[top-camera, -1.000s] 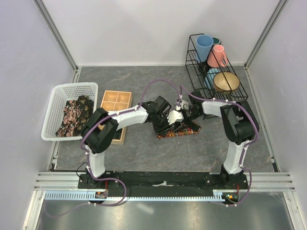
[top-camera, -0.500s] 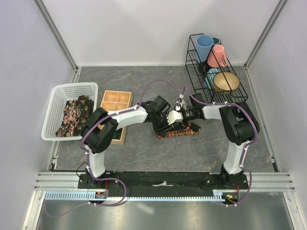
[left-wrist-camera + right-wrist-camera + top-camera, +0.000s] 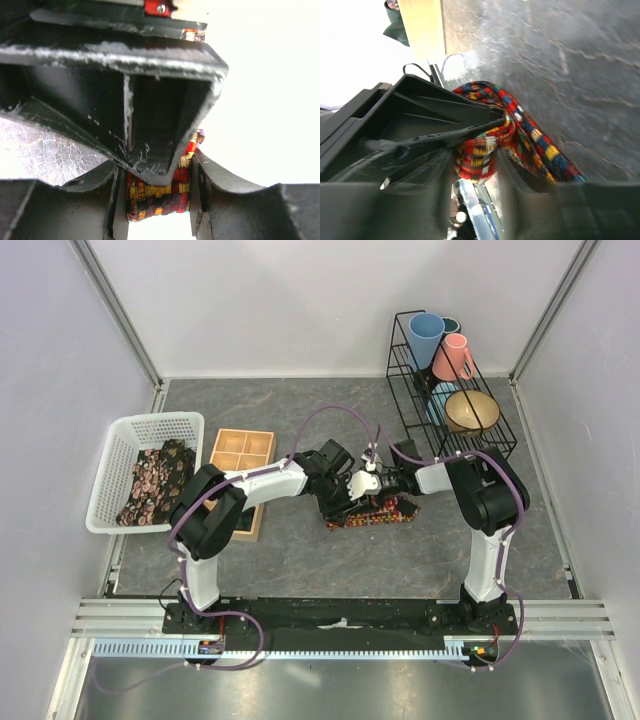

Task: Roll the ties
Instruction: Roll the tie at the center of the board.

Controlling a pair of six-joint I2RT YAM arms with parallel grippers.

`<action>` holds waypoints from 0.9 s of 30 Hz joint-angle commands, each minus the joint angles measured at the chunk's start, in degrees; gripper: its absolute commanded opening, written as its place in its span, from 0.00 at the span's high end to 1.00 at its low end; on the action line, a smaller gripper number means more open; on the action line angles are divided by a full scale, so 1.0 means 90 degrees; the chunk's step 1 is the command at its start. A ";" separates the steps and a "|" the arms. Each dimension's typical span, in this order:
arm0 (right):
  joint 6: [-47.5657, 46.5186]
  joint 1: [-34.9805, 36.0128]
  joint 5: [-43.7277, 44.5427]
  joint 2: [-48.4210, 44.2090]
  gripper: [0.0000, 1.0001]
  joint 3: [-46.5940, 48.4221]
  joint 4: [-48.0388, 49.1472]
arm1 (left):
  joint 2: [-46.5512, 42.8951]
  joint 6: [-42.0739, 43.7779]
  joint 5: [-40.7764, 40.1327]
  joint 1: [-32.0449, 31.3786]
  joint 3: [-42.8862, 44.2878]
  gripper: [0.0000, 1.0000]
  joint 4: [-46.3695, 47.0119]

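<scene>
A tie [image 3: 378,513] with a dense red, yellow and blue print lies bunched on the grey table in the middle. My left gripper [image 3: 347,502] is at its left end, and in the left wrist view it [image 3: 157,202] is shut on a fold of the tie [image 3: 155,192]. My right gripper [image 3: 380,486] meets it from the right. In the right wrist view it [image 3: 476,167] is closing on a rolled bunch of the tie [image 3: 480,155], and the rest of the tie trails off over the table. More dark floral ties [image 3: 152,483] lie in the white basket.
A white basket [image 3: 120,445] stands at the far left, with a wooden tray [image 3: 241,453] of compartments beside it. A black wire rack [image 3: 448,425] with cups and a bowl stands at the back right. The two grippers are nearly touching.
The right arm has drawn in to the left, bringing its gripper closer to the left one. The tie's right end lies nearly as it did before. The left gripper has hardly moved.
</scene>
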 commanded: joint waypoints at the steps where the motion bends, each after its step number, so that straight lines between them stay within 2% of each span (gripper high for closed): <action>1: -0.1015 0.0101 0.0533 0.0281 0.74 0.0195 -0.0749 | 0.0388 0.0187 -0.0151 0.0017 -0.0259 0.92 -0.0562; 2: -0.1210 0.0101 0.0602 0.0300 0.82 0.0244 -0.1041 | 0.0378 0.0187 -0.0142 0.0017 -0.0259 0.91 -0.0562; 3: -0.1367 0.0092 0.0728 0.0359 0.99 0.0293 -0.1218 | 0.0378 0.0178 -0.0132 0.0026 -0.0259 0.88 -0.0562; 5: -0.1708 0.0091 0.0846 0.0437 1.00 0.0469 -0.1705 | 0.0359 0.0187 -0.0064 0.0046 -0.0249 0.82 -0.0572; 11: -0.2032 0.0052 0.1402 0.0398 1.00 0.0499 -0.2127 | 0.0066 0.0119 0.0258 0.0231 -0.0074 0.52 -0.0484; 13: -0.2217 0.0033 0.1578 0.0379 1.00 0.0547 -0.2293 | -0.0157 0.0070 0.0395 0.0270 -0.0044 0.34 -0.0300; 17: -0.2432 0.0013 0.1920 0.0252 1.00 0.0557 -0.2430 | -0.0626 -0.0192 0.0649 0.0329 -0.0345 0.23 0.0286; 19: -0.2540 -0.0016 0.2047 0.0252 1.00 0.0577 -0.2489 | -0.0948 -0.0407 0.0834 0.0397 -0.0570 0.02 0.0831; 27: -0.2794 -0.0065 0.2584 0.0252 1.00 0.0596 -0.2742 | -0.1946 -0.0867 0.1186 0.0564 -0.2357 0.00 0.3370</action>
